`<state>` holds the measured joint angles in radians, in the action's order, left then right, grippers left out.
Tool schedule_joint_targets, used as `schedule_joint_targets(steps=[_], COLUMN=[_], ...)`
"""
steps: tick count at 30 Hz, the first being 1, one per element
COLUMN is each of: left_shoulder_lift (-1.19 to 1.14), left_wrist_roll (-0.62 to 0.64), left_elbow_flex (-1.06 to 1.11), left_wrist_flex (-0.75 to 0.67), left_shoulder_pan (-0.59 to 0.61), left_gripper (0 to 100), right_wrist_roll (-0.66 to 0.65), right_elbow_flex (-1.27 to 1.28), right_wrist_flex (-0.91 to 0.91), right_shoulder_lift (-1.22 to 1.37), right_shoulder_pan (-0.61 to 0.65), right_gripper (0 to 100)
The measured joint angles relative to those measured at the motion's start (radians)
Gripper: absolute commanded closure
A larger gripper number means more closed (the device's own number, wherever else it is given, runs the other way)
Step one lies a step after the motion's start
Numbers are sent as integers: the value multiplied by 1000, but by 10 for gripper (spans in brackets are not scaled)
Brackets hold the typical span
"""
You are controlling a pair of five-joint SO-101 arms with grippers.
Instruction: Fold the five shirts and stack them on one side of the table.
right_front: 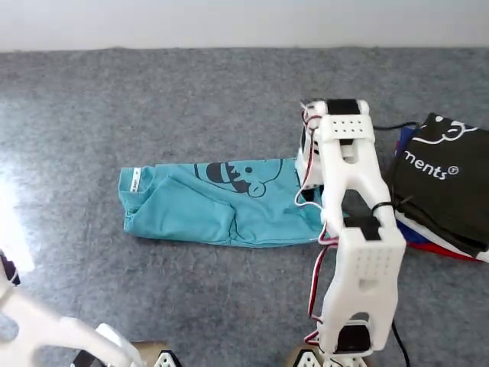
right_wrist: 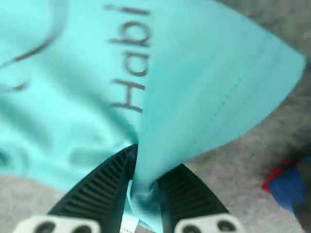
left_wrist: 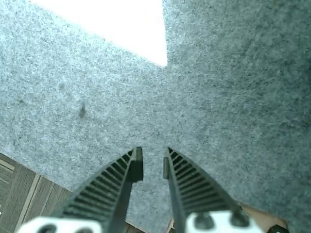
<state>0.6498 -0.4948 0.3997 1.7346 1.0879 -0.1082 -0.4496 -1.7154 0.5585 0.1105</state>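
The teal shirt (right_front: 221, 202) lies partly folded on the grey surface (right_front: 229, 99). One edge is clamped between the jaws of the right gripper (right_wrist: 146, 170), and the rest of the cloth spreads away from that gripper towards the left arm's side. On the right gripper's other side, near it, sits a stack of folded shirts (right_front: 439, 183) with a black one on top. The left gripper (left_wrist: 153, 165) hangs over bare surface well apart from the shirt, its jaws slightly parted and holding nothing.
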Motion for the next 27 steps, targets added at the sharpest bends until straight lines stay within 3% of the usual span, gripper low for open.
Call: schedule_joint_targets(steps=[13, 20, 27], left_shoulder_lift=[2, 2, 2], left_wrist_roll=[0, 0, 0], left_elbow_flex=[68, 91, 91], left_wrist_flex=[0, 0, 0], left_shoulder_pan=[0, 0, 0], left_gripper=[921, 921, 920], right_wrist_roll=[-3, -3, -3], right_elbow_flex=[0, 0, 0], right_wrist_flex=[-12, 195, 384], right_shoulder_lift=[-276, -262, -132], right_shoulder_pan=[396, 585, 695], right_gripper=[989, 989, 987])
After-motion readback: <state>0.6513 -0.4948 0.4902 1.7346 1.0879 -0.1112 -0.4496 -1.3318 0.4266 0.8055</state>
